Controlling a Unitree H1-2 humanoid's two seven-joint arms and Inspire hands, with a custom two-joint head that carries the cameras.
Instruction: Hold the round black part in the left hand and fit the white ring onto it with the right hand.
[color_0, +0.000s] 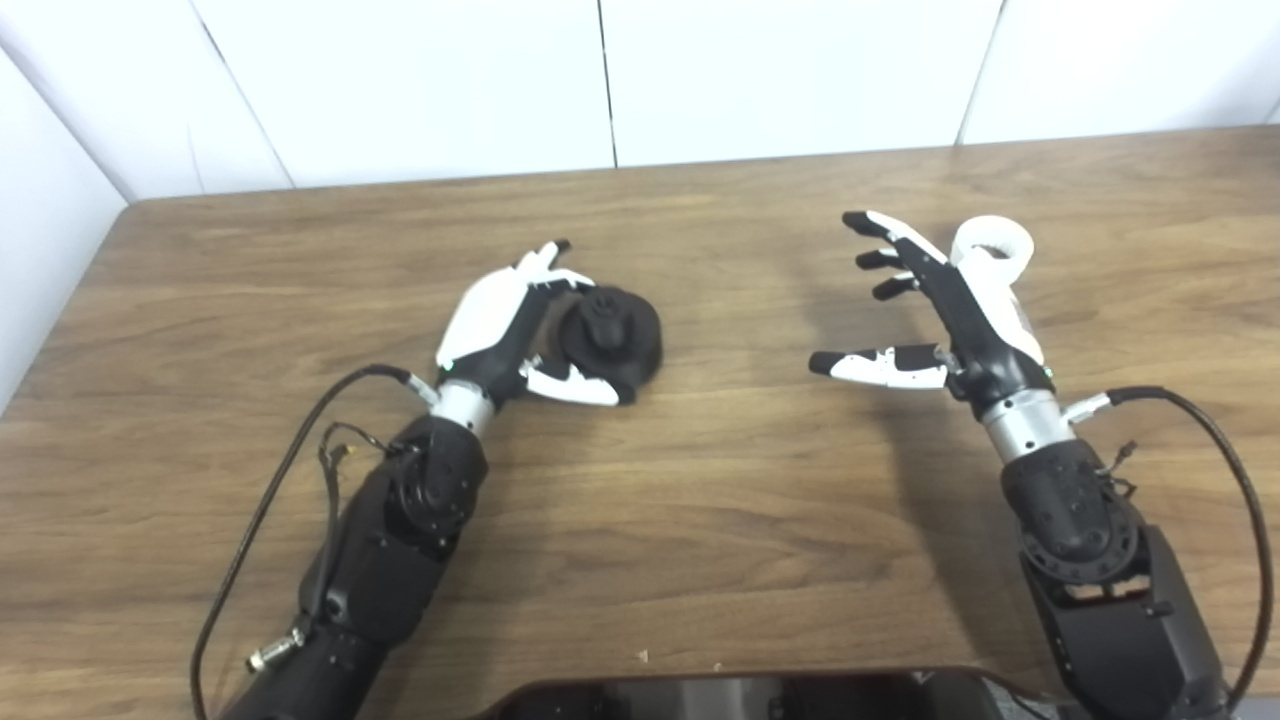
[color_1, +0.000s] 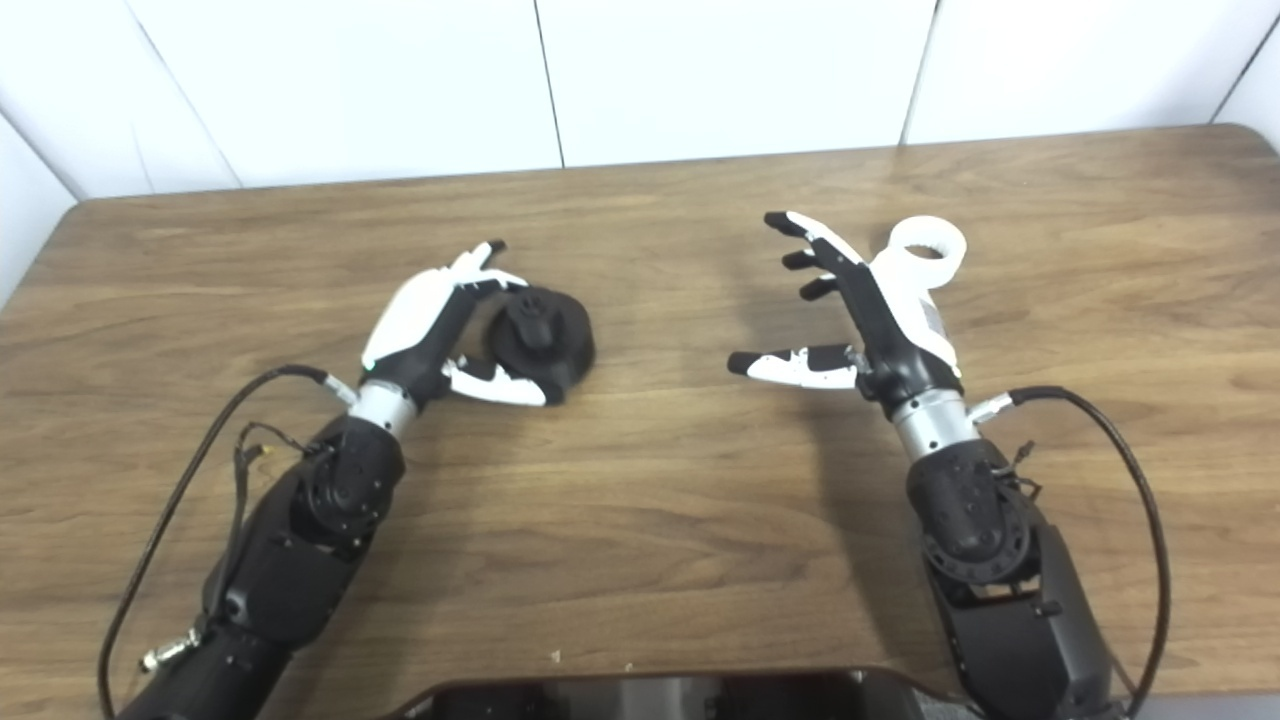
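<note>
Status: early stage. Left hand (color_0: 505, 325) curled around round black part (color_0: 612, 338), which rests on worktop (color_0: 700, 520) at 9 o'clock. Right hand (color_0: 945, 315) empty, fingers spread. White ring (color_1: 928, 251) lies unfitted just behind it, 2 o'clock. Pickup and fitting outstanding.

One round black part (color_0: 612, 338) lies on the table (color_0: 700, 520), at about nine o'clock from the centre. One white ring (color_0: 990, 250) sits at about two o'clock. Two hands are in view: the left hand (color_0: 510, 325) at nine o'clock (right against the black part) and the right hand (color_0: 935, 310) at three o'clock. Two cables (color_0: 1215, 450) show, one trailing from each arm.
</note>
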